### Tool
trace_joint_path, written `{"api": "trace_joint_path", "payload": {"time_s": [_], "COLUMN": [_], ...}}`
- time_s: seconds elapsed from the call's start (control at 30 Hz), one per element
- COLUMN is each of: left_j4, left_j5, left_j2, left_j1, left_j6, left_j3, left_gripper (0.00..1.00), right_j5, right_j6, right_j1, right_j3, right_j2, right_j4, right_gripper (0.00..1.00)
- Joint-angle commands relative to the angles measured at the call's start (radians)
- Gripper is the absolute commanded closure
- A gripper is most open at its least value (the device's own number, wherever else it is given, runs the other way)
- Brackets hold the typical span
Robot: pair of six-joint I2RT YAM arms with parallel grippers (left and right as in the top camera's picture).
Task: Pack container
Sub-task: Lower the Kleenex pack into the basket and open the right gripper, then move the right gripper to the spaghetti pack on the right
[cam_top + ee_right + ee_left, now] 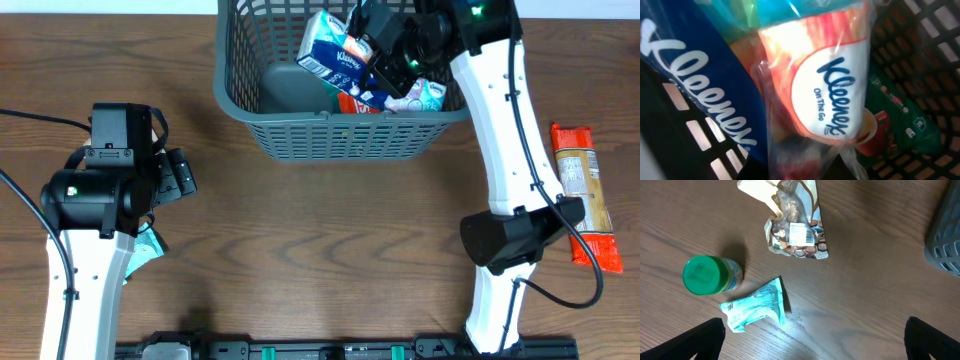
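Basket (340, 135) of Kleenex packs (335, 45), right fingers (385, 60) closed on them inside, left fingers (707, 340) spread above teal packet (757, 305), jar (705, 275)

tissue pack (832, 95): "Kleenex On The Go" | blue pack (695, 100): "Kleenex"

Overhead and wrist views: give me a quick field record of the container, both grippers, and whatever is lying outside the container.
container: top centre of the overhead view, holds Kleenex packs and other packets
right gripper: shut on Kleenex packs inside the container
left gripper: open, empty, above the table
outside container: green-lidded jar, teal packet, clear snack bag, orange packet
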Motion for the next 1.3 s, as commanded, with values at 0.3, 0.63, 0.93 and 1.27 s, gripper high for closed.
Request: {"api": "trace_joint_path", "payload": {"time_s": [0.3,0.63,0.93,1.27], "left_j4": [0.0,0.0,0.0,0.0], "left_j5": [-0.019,-0.019,-0.019,-0.019], "left_j2": [-0.003,-0.003,-0.003,-0.003], "left_j1": [0.005,0.005,0.005,0.005], "left_j6": [0.008,0.008,0.009,0.009], "left_j3": [-0.006,-0.006,-0.006,-0.006], "left_gripper": [0.01,0.01,0.01,0.01], "right_j5": [-0.023,0.136,0.477,0.406], "right_j6": [-0.003,0.197,0.599,0.659], "right_j1": [0.019,-0.027,-0.286,-0.666], "right_j3": [-0.015,0.051,0.128,0.101], "right_j2": [0.011,-0.068,-0.292,-0.36], "right_j4": [-0.033,-0.017,-0.072,-0.219], "right_gripper": [0.18,0.16,0.01,0.01]}}
